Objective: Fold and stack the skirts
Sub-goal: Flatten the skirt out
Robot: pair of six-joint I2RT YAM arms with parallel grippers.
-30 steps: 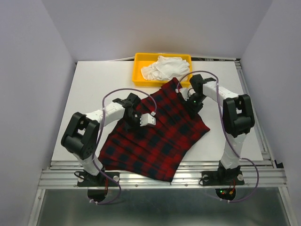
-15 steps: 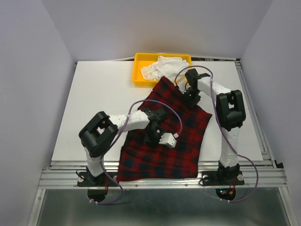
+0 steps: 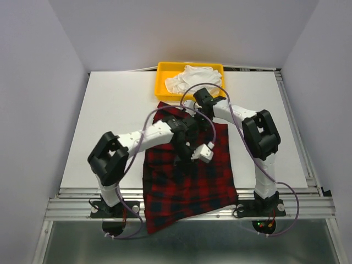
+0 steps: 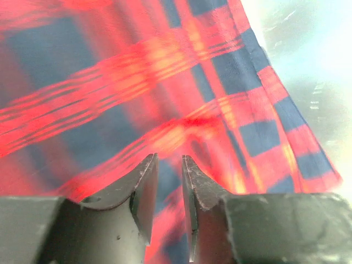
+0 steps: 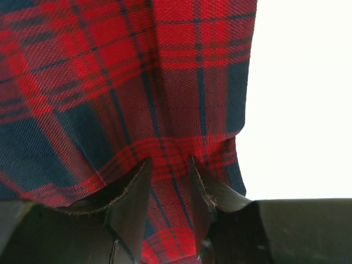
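From above: a white surface (image 3: 110,121) carries a red and dark blue plaid skirt (image 3: 187,181). The skirt lies a little right of centre. It runs from just short of the far edge down to the near edge, where its hem hangs over. A yellow tray (image 3: 161,82) sits at the middle of the far edge, just beyond the skirt, with a crumpled white cloth (image 3: 192,78) in it. Both arms reach in over the skirt. The left pincer (image 3: 186,147) is raised over the middle of the skirt, and the right pincer (image 3: 201,110) is at the skirt's far end, near the tray.

Left wrist view: the left pincer (image 4: 168,159) has its two dark fingers part open above the skirt (image 4: 110,82), holding nothing. The picture is blurred. A pale strip of surface (image 4: 313,55) shows at the upper right.

Right wrist view: the right pincer (image 5: 169,162) is open over the skirt (image 5: 110,66) close to the skirt's edge, holding nothing yet. Bare white surface (image 5: 302,99) fills the right side.
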